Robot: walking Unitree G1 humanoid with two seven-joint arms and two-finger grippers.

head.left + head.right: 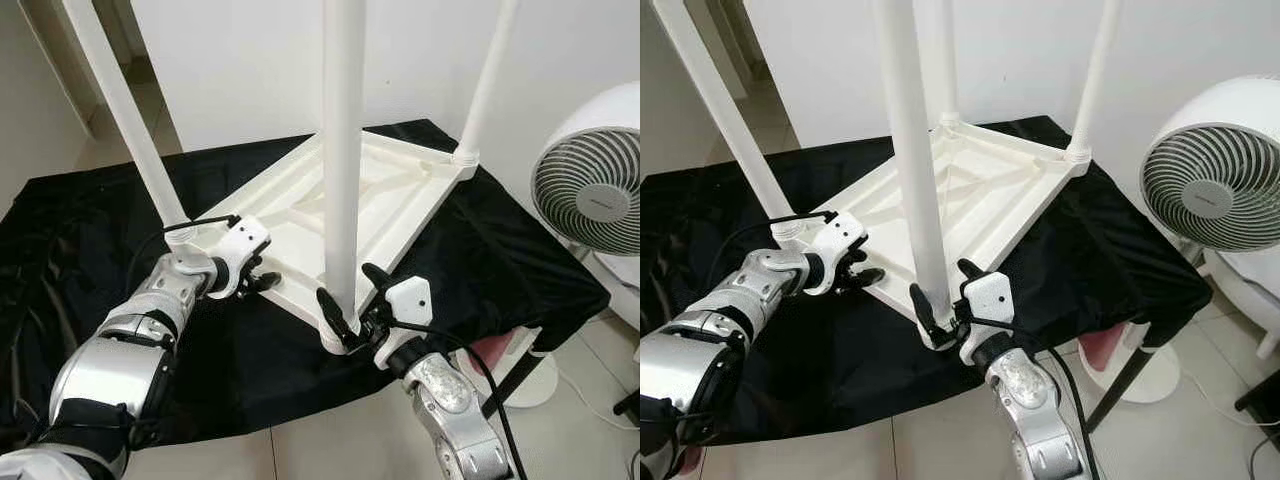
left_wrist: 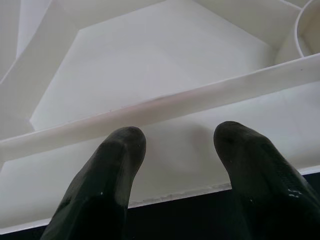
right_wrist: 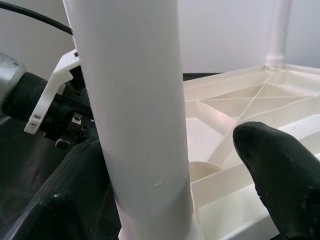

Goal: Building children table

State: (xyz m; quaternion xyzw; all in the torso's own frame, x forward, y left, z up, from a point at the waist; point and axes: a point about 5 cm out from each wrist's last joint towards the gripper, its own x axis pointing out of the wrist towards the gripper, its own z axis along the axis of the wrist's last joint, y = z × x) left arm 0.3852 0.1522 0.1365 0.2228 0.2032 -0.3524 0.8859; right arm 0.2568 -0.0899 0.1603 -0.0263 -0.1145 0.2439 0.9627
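A white plastic children's table (image 1: pixel 400 190) lies upside down on a black cloth (image 1: pixel 90 230), its legs pointing up. My right gripper (image 1: pixel 355 300) is open at the base of the nearest leg (image 1: pixel 343 150) and straddles it. In the right wrist view one finger (image 3: pixel 65 200) lies against the leg (image 3: pixel 135 100) and the other finger (image 3: pixel 280 170) stands clear of it. My left gripper (image 1: pixel 262 280) is open at the table's near left rim (image 2: pixel 165 107), beside the socket of the left leg (image 1: pixel 130 120). Nothing is between its fingers.
A white fan (image 1: pixel 590 180) stands on the floor at the right, close to the cloth's corner. A further leg (image 1: pixel 487 80) rises at the table's far right corner. The cloth's front edge hangs over light floor tiles (image 1: pixel 330 440).
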